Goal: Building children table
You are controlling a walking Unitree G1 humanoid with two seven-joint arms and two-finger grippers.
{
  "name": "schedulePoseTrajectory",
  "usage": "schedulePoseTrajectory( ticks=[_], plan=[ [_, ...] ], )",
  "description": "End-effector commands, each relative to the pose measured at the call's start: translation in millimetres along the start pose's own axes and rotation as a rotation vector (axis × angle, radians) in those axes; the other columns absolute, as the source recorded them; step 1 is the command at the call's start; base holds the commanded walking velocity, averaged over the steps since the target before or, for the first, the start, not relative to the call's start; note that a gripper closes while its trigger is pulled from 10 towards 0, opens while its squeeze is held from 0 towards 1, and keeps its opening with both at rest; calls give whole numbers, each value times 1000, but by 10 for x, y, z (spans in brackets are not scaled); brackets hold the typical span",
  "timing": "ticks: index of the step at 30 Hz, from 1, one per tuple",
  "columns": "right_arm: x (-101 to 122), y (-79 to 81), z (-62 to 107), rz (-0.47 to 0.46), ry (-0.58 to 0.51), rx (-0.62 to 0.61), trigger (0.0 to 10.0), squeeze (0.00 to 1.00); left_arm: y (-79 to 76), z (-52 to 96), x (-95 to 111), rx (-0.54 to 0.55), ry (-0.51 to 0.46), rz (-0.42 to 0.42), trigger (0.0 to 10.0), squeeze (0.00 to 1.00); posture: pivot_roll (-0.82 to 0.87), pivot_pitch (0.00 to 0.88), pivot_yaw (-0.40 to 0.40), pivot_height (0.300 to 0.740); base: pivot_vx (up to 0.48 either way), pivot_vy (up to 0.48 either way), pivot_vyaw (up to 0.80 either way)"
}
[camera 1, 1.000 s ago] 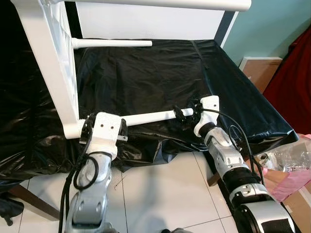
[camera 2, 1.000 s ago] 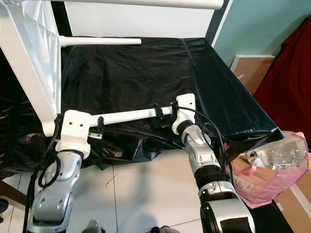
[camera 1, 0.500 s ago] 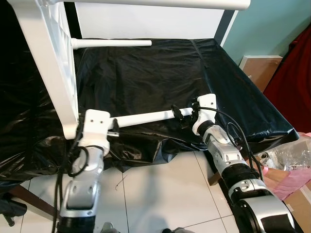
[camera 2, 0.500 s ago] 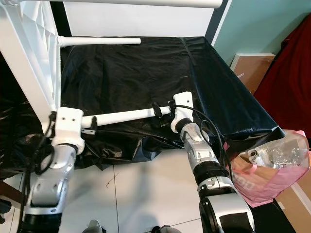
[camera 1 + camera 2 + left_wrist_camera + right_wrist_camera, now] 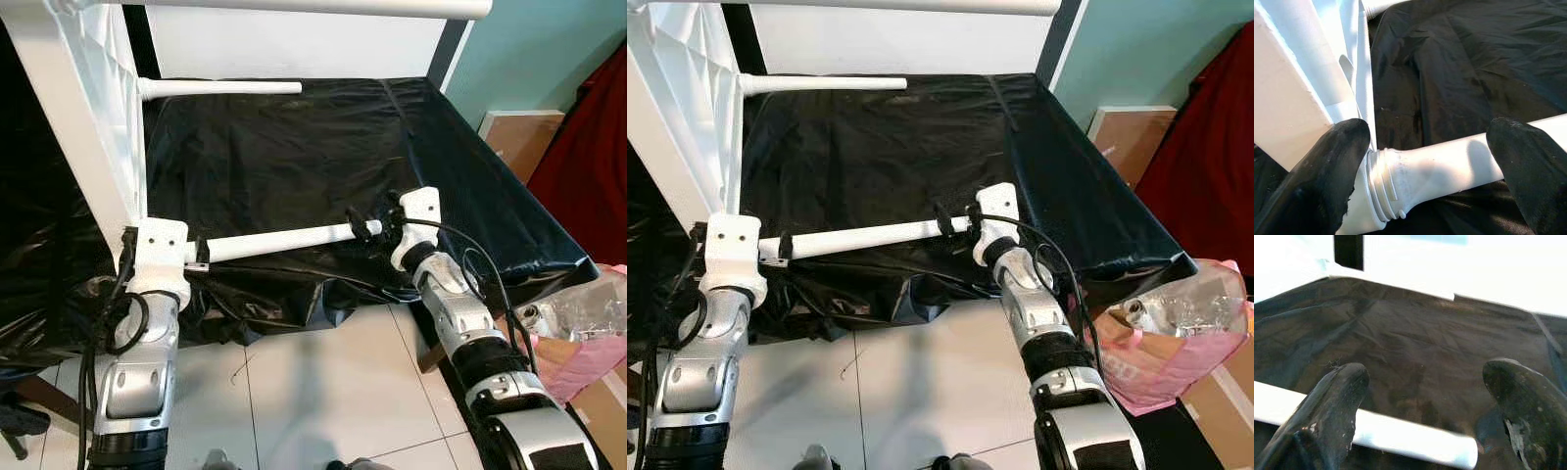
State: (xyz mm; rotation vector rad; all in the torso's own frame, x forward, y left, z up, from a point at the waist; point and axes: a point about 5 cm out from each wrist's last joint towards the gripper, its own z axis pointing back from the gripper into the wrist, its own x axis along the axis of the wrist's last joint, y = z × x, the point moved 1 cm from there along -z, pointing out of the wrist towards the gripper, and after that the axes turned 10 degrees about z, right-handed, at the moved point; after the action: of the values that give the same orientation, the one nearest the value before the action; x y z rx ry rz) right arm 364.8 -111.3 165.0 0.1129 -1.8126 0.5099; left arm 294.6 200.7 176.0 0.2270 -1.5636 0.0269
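Observation:
The white children's table [image 5: 93,127] stands tipped on its side on a black sheet. One white leg [image 5: 220,87] sticks out from its far corner. A second white leg [image 5: 279,238] lies level along the sheet's front edge. Its threaded end [image 5: 1386,183] sits at the table's near corner. My left gripper [image 5: 1430,171] is open, its fingers wide on either side of that threaded end. My right gripper [image 5: 367,227] is open at the leg's free end [image 5: 1462,456], which lies between its spread fingers.
The black plastic sheet [image 5: 294,147] drapes over a wooden-legged table and hangs short of the tiled floor [image 5: 313,392]. On the right are a cardboard box [image 5: 519,137], red cloth [image 5: 588,147] and a clear bag of hardware [image 5: 578,313] on pink packaging.
My left gripper has slid left along the leg, from beside the table's corner post to right at it. The right gripper stays at the leg's free end.

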Motion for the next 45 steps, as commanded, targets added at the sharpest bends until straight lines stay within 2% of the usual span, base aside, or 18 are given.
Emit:
schedulePoseTrajectory(
  ticks=[1,2,3,5,6,8,13,14,17,18,22,24,30,38,45],
  plan=[
    [167,-8,27,151,-91,-34,10000,0,-128,3,-14,-41,5,43,10000,0,85,78,-107,740,0,0,0],
    [222,-5,30,198,-119,-51,10000,0,-191,3,-16,-63,11,64,10000,0,85,76,-110,740,0,0,0],
    [222,-5,30,198,-119,-51,10000,0,-191,3,-16,-63,11,64,10000,0,85,76,-110,740,0,0,0],
    [338,13,23,299,-161,-83,10000,0,-313,-9,-31,-93,32,149,10000,0,81,75,-110,740,0,0,0],
    [338,13,23,299,-161,-83,10000,0,-313,-9,-31,-93,32,149,10000,0,81,75,-110,740,0,0,0],
    [420,33,4,371,-184,-110,10000,0,-410,-35,-21,-106,51,246,10000,0,81,73,-110,740,0,0,0],
    [506,78,-32,443,-208,-119,10000,0,-528,-78,28,-142,56,320,10000,0,79,68,-111,740,0,0,0],
    [566,88,-56,495,-226,-131,10000,0,-580,-114,61,-160,51,338,10000,0,78,66,-112,740,0,0,0],
    [755,66,-112,611,-288,-179,10000,0,-656,-204,149,-192,31,341,10000,0,70,64,-108,740,0,0,0],
    [755,66,-112,611,-288,-179,10000,0,-656,-204,149,-192,31,341,10000,0,70,64,-108,740,0,0,0],
    [1072,-2,-155,779,-405,-286,10000,0,-731,-298,236,-226,14,343,10000,0,60,65,-103,740,0,0,0],
    [1154,-11,-178,817,-430,-314,10000,0,-759,-326,254,-231,11,342,10000,0,54,68,-98,740,0,0,0],
    [1445,-23,-266,910,-516,-361,10000,0,-899,-403,321,-262,7,352,10000,0,32,71,-85,740,0,0,0],
    [1593,-36,-319,974,-576,-387,10000,0,-968,-441,311,-276,13,359,10000,0,6,70,-70,740,0,0,0],
    [1625,-38,-346,1009,-601,-410,10000,0,-981,-481,311,-276,13,364,10000,0,-6,69,-64,740,0,0,0]
  ],
)
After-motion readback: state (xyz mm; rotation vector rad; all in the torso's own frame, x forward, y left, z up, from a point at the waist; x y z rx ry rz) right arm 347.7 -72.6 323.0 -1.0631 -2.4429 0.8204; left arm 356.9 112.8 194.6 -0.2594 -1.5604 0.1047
